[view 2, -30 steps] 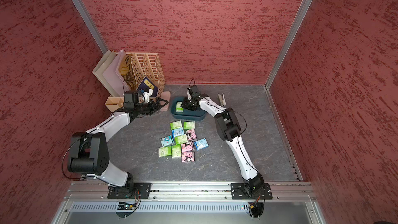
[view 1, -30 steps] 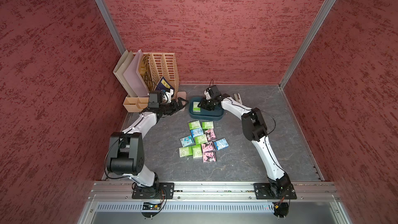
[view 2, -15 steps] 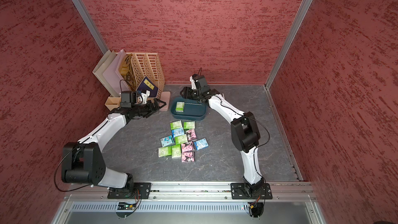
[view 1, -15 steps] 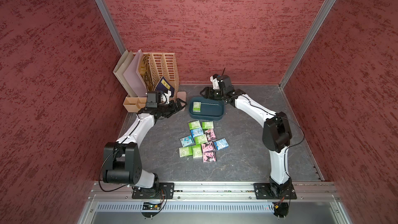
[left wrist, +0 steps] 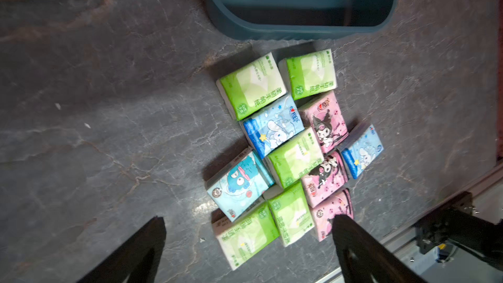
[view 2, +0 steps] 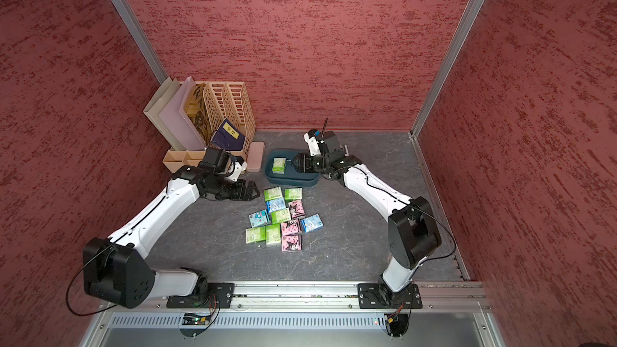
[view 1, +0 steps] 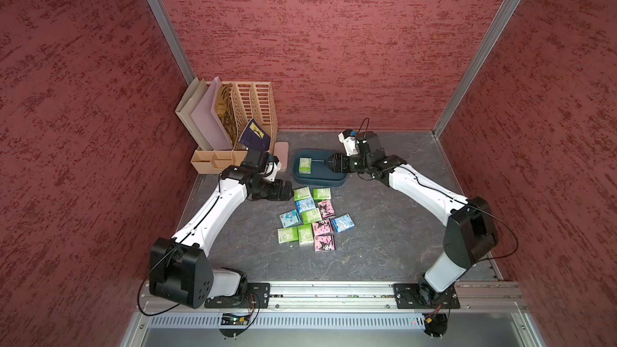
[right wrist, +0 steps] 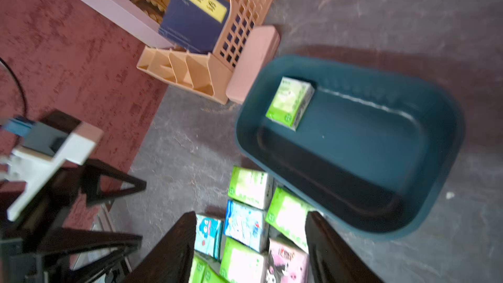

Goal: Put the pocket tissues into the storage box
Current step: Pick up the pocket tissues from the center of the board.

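The left end effector (view 2: 253, 191) and right end effector (view 1: 330, 164) are wide and empty; the pocket tissues (view 1: 309, 216) seem light, soft and slippery, best pinched across the short edges.

Loose pocket tissues (left wrist: 294, 156) lie by the storage box (left wrist: 272, 30) — one inside.

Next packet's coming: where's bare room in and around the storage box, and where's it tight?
Bare: most of the storage box floor, from the green packet at its pink case end across to the right tool; also the table between the packet cluster and the front rail. Tight: the strip between cluster and box, and the file organiser corner.
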Available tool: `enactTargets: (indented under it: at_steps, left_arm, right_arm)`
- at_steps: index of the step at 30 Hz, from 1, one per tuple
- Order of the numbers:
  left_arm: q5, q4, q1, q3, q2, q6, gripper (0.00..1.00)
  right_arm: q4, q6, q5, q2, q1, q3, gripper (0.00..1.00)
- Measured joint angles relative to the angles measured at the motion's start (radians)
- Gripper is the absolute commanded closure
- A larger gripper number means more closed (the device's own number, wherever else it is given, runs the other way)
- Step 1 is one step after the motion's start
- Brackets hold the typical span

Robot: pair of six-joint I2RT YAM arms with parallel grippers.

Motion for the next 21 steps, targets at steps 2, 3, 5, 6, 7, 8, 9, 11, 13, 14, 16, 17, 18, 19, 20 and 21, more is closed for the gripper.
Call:
enactTargets:
  at_steps: [2,3,5,6,7,8,9,11,13,14,16,17,18,19,20,21]
  left_arm:
    - [-0.028,-0.004,0.0,0.023,0.043,0.086,0.0]
    - [-0.032,-0.004,0.0,0.024,0.06,0.117,0.0]
    - [-0.022,-0.006,0.005,0.024,0.113,0.193,0.03]
    - [-0.011,-0.005,0.007,0.024,0.136,0.219,0.03]
    - [0.002,-0.004,0.009,0.024,0.167,0.251,0.04]
    - [0.012,-0.004,0.011,0.024,0.191,0.271,0.05]
    - [0.022,-0.006,0.011,0.027,0.222,0.295,0.06]
    - [0.042,-0.015,0.011,0.042,0.278,0.328,0.06]
    - [0.053,-0.023,0.005,0.06,0.326,0.354,0.06]
    - [0.059,-0.025,0.001,0.063,0.34,0.362,0.06]
    - [0.067,-0.031,-0.011,0.064,0.36,0.371,0.07]
    - [0.069,-0.034,-0.016,0.064,0.366,0.373,0.06]
    - [0.072,-0.035,-0.021,0.064,0.371,0.376,0.07]
    - [0.075,-0.035,-0.027,0.063,0.375,0.377,0.08]
    - [0.075,-0.035,-0.031,0.062,0.377,0.377,0.09]
    - [0.077,-0.034,-0.035,0.059,0.378,0.377,0.11]
  right_arm:
    - [0.0,0.0,-0.018,-0.006,0.0,-0.047,0.33]
    - [0.001,0.0,-0.024,-0.01,0.0,-0.06,0.33]
    - [0.006,0.0,-0.039,-0.026,-0.001,-0.091,0.33]
    - [0.008,0.0,-0.044,-0.034,-0.001,-0.101,0.33]
    - [0.009,0.0,-0.05,-0.044,-0.001,-0.108,0.33]
    - [0.011,0.0,-0.055,-0.052,-0.001,-0.113,0.33]
    - [0.016,0.0,-0.059,-0.06,-0.002,-0.117,0.33]
    - [0.026,0.0,-0.064,-0.074,-0.004,-0.125,0.33]
    - [0.04,0.0,-0.068,-0.093,-0.006,-0.148,0.33]
    - [0.045,0.0,-0.069,-0.101,-0.008,-0.16,0.33]
    - [0.051,0.0,-0.07,-0.115,-0.013,-0.186,0.33]
    - [0.053,0.0,-0.072,-0.117,-0.015,-0.196,0.33]
    - [0.054,0.0,-0.076,-0.119,-0.019,-0.206,0.33]
    - [0.055,0.001,-0.08,-0.12,-0.022,-0.215,0.34]
    - [0.055,0.001,-0.084,-0.121,-0.024,-0.221,0.34]
    - [0.054,0.001,-0.086,-0.121,-0.026,-0.227,0.34]
